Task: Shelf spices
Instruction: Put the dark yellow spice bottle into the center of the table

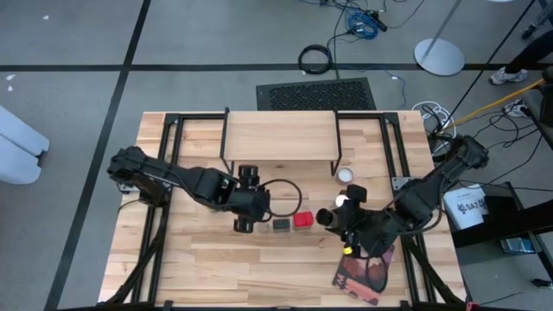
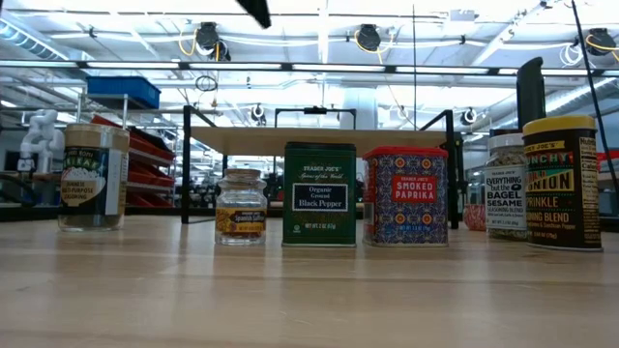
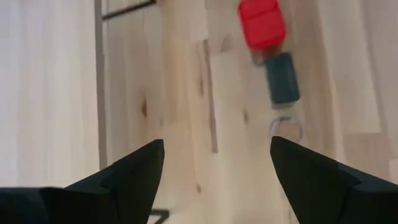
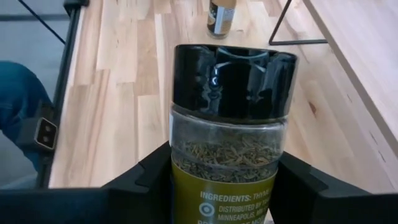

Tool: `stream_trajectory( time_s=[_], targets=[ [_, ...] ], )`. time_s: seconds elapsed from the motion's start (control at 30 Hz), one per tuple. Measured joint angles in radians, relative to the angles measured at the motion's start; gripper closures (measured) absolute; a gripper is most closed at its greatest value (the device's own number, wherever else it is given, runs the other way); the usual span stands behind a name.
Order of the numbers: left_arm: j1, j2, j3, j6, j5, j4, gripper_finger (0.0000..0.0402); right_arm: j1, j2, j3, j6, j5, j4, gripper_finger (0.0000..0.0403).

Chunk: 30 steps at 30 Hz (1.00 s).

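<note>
- right gripper (image 4: 224,180) pinching black-capped herb jar (image 4: 229,124), lifted right of the tins, near the shelf's (image 1: 281,136) right legs
- left gripper (image 3: 217,168) fingers spread, empty, above table (image 1: 216,259) left of black pepper tin (image 1: 282,224) and red paprika tin (image 1: 301,218)

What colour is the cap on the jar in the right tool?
Black cap, clearest in the right wrist view.
</note>
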Motion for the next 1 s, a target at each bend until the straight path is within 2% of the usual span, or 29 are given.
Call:
stream_trajectory(
  time_s=[0.27, 0.43, 0.63, 0.8, 1.0],
  targets=[
    [-0.031, -0.091, -0.143, -0.103, -0.078, 0.031, 0.0097, 0.098, -0.009, -0.006, 0.052, 0.157, 0.009, 0.0215],
    [-0.06, -0.155, -0.187, -0.112, -0.106, 0.118, 0.0097, 0.126, -0.008, -0.086, 0.182, 0.274, 0.03, 0.021],
    [-0.093, -0.182, -0.187, -0.089, -0.14, 0.168, 0.0097, 0.129, -0.007, -0.249, 0.256, 0.398, 0.229, 0.0194],
    [-0.103, -0.181, -0.188, -0.068, -0.14, 0.179, 0.0097, 0.108, -0.007, -0.385, 0.244, 0.509, 0.467, 0.0187],
    [-0.11, -0.179, -0.188, -0.065, -0.14, 0.182, 0.0097, 0.081, 0.0, -0.489, 0.231, 0.521, 0.645, 0.0186]
  ],
)
